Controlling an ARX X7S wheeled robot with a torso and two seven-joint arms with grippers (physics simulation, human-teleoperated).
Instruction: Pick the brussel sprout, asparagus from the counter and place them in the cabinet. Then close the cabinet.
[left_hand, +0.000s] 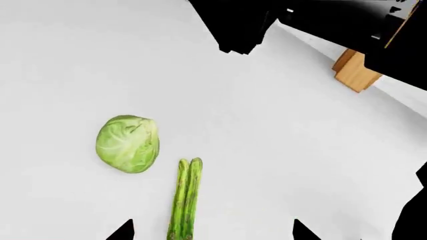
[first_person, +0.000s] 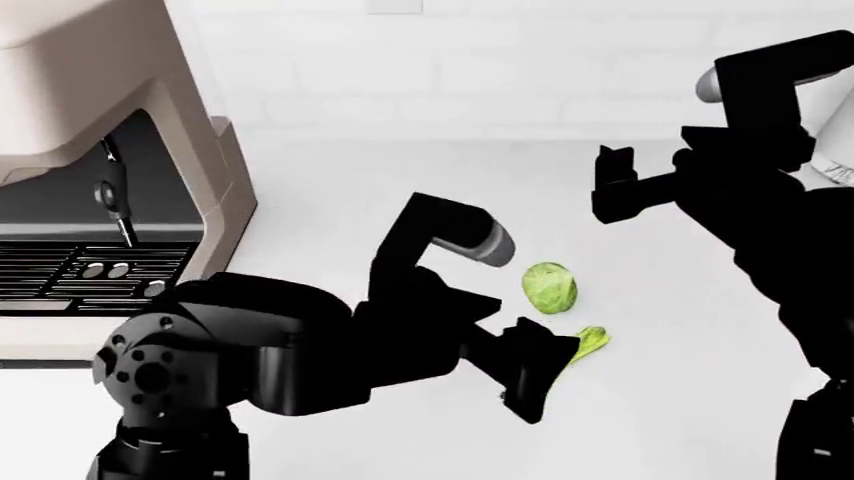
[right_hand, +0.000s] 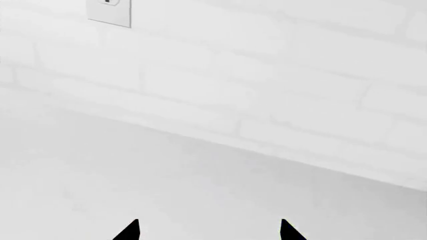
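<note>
The brussel sprout (left_hand: 127, 144) (first_person: 549, 287) is a pale-green leafy ball lying on the white counter (left_hand: 287, 150) (first_person: 347, 190). Right beside it lies the asparagus (left_hand: 185, 200) (first_person: 589, 342), a thin bunch of green spears. My left gripper (left_hand: 213, 235) (first_person: 538, 375) hangs open just above the asparagus, whose near end lies between the fingertips, closer to one of them. In the head view that gripper covers most of the spears. My right gripper (right_hand: 210, 232) (first_person: 613, 187) is open and empty, raised off the counter and facing the back wall. The cabinet is out of view.
A beige coffee machine (first_person: 120, 170) stands on the counter at the left. A wooden block (left_hand: 355, 71) sits beyond the sprout near the right arm. The white tiled wall (right_hand: 267, 75) carries a power outlet (right_hand: 109, 11).
</note>
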